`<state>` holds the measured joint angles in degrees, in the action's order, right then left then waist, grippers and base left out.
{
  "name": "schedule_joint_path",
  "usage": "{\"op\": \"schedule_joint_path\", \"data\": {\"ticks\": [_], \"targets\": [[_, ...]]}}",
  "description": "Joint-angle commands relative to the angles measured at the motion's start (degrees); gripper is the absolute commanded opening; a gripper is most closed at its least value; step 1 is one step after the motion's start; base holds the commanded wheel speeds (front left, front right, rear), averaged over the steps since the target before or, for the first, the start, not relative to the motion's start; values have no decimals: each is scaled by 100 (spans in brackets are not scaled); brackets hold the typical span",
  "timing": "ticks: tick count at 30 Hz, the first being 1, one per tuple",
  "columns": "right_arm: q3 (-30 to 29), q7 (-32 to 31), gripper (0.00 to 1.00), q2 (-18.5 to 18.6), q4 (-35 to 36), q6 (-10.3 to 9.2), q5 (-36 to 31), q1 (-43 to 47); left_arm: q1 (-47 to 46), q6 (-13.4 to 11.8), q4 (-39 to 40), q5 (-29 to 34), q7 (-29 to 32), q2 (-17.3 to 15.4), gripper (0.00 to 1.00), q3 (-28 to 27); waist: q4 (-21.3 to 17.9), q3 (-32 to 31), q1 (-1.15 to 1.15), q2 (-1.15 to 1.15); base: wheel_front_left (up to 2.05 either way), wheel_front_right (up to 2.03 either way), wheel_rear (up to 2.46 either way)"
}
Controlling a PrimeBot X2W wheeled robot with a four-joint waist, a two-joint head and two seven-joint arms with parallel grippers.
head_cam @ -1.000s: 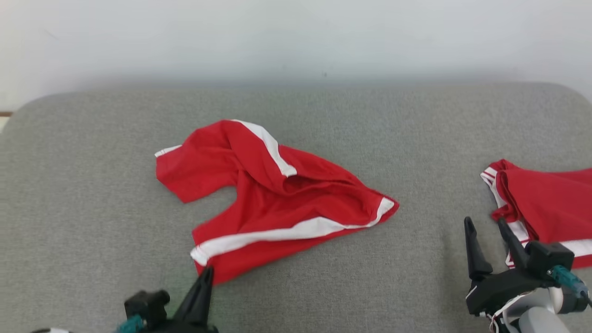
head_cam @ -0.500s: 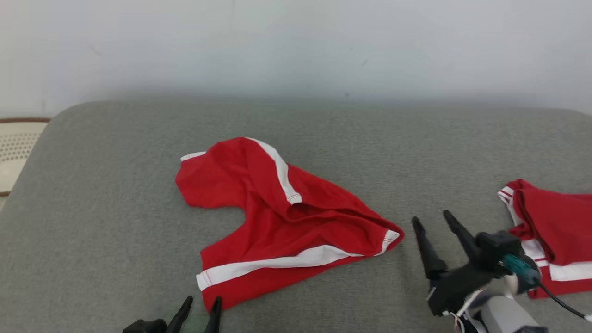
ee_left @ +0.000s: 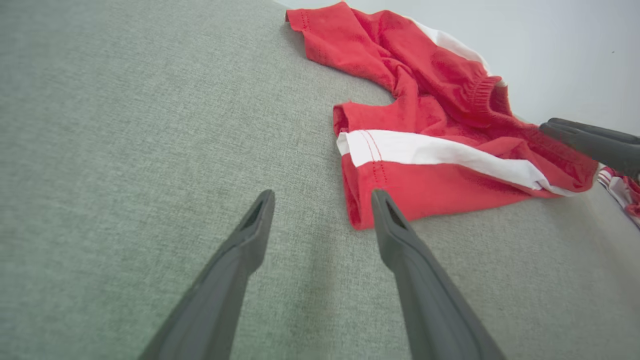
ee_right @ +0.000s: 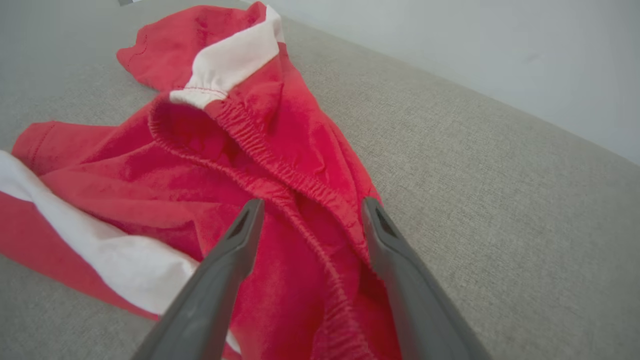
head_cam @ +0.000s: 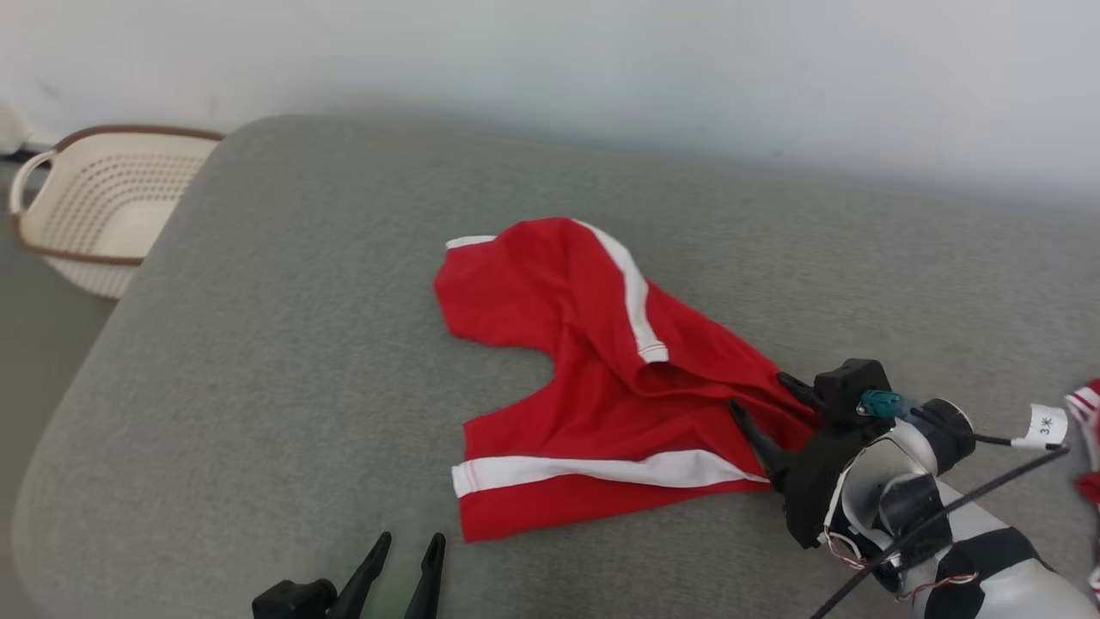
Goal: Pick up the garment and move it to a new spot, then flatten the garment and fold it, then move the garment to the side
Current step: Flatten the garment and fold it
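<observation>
left gripper [head_cam: 411, 536] sits open just short of the hem, right gripper [head_cam: 757, 389] open over the waistband of the red shorts [head_cam: 601, 404] crumpled mid-cushion [head_cam: 301, 344], so I'd say flattening's up, next the right one needs to pinch and pull; cable tag [head_cam: 1044, 425] maybe says "3", too tiny to tell

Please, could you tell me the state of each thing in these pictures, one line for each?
red shorts, crumpled, unfolded, on the grey cushion.
left end effector, open, empty, over bare cushion by the shorts' hem.
right end effector, open, empty, over the waistband.
basket, upright; visible inside empty.
second red garment, mostly out of view; state unclear.
</observation>
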<state>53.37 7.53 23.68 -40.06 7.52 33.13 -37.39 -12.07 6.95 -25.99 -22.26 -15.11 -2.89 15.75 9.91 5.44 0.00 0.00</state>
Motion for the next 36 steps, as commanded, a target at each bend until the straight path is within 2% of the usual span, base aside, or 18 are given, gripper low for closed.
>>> {"op": "schedule_joint_path", "data": {"ticks": [1, 6, 7, 9, 11, 18, 24, 25, 26, 27, 31, 36], "targets": [[171, -77, 100, 51, -105, -7, 154, -112, 4, -35, 22, -56, -5, -4, 100, 8, 359, 140, 0, 0, 0, 0, 0], [747, -180, 98, 189, -335, -7, 542, -317, 51, -74, 119, -129, -5, -2, 100, 39, 487, 204, 0, 0, 0, 0, 0], [813, -183, 80, 203, -387, -7, 576, -350, 49, -81, 132, -143, -5, -1, 100, 45, 495, 222, 0, 0, 0, 0, 0], [911, -178, 27, 186, -515, -7, 646, -418, 19, -85, 150, -169, -5, -4, 100, 48, 508, 251, 0, 0, 0, 0, 0], [952, -114, 0, 154, -639, -7, 686, -540, -32, -91, 184, -166, -5, -4, 100, 54, 516, 286, 0, 0, 0, 0, 0], [436, 490, 0, 63, -1460, -8, 885, -893, -80, -88, 256, -151, -5, -5, 100, 163, 557, 370, 0, 0, 0, 0, 0], [-83, 667, 0, -79, -2270, -7, 1098, -917, -89, -92, 229, -176, -5, -3, 100, 257, 593, 349, 0, 0, 0, 0, 0], [-207, 694, 11, -86, -2457, -8, 1141, -931, -92, -95, 213, -177, -5, -4, 100, 276, 597, 336, 0, 0, 0, 0, 0], [-294, 718, 49, -101, -2625, -8, 1108, -953, -99, -99, 202, -177, -5, -3, 100, 297, 599, 323, 0, 0, 0, 0, 0], [-399, 738, 99, -117, -2801, -8, 1088, -970, -107, -102, 188, -176, -5, -3, 100, 320, 599, 296, 0, 0, 0, 0, 0], [-992, 768, 100, -85, -3120, -8, 960, -1077, -108, -142, 168, -111, -5, -3, 100, 336, 537, 186, 0, 0, 0, 0, 0], [-1752, 766, 100, -63, -2729, -8, 454, -770, 18, -196, 135, 51, -5, -5, 100, 179, 281, -48, 0, 0, 0, 0, 0]]}}
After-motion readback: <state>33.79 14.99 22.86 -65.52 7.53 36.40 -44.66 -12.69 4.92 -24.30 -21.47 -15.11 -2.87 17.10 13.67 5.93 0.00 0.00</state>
